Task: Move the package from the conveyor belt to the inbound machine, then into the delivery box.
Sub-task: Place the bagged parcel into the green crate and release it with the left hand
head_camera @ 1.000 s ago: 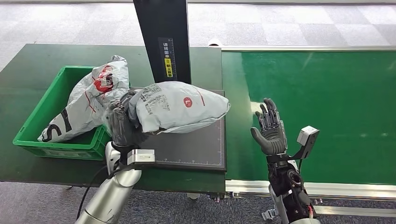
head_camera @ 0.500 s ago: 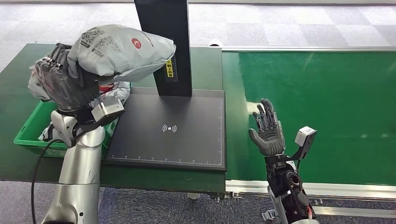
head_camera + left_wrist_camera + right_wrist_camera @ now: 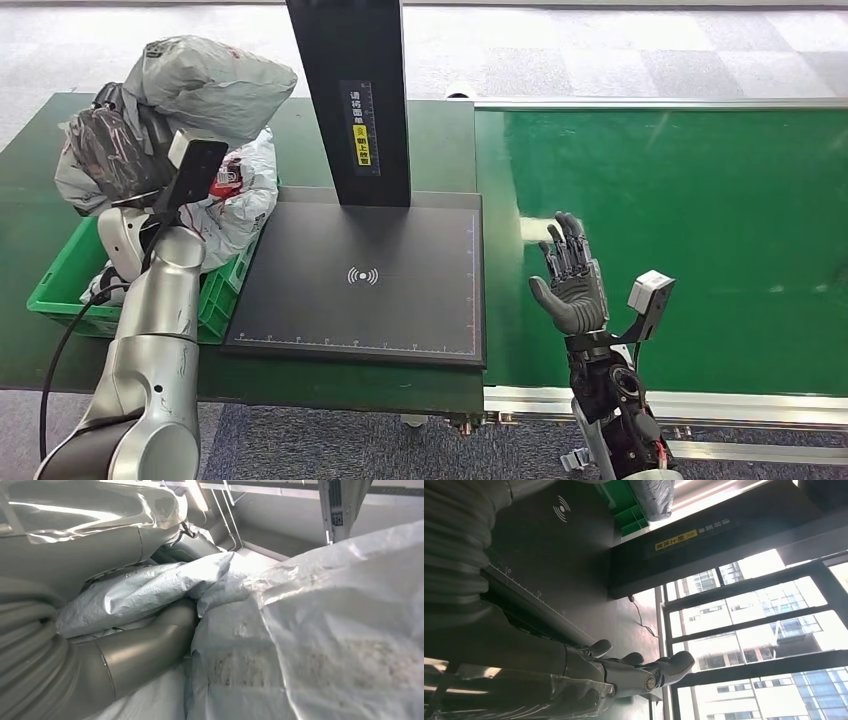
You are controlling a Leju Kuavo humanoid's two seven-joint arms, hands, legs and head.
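Grey package (image 3: pixel 210 85) gripped in left hand (image 3: pixel 115 155), held raised over the green box (image 3: pixel 60 280), long axis reaching toward the black post (image 3: pixel 352 100); box directly beneath, a straight drop. Right hand (image 3: pixel 572 280) open, empty, over the belt (image 3: pixel 680 240), well apart

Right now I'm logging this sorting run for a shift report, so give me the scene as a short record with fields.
stage: package already off the scanner, being carried to the box
left hand: holds the grey package raised over the green box
right hand: holds nothing, fingers spread, raised above the conveyor belt
scanner plate: bare, black post standing at its back
green box contents: another white bag with red print lying in it
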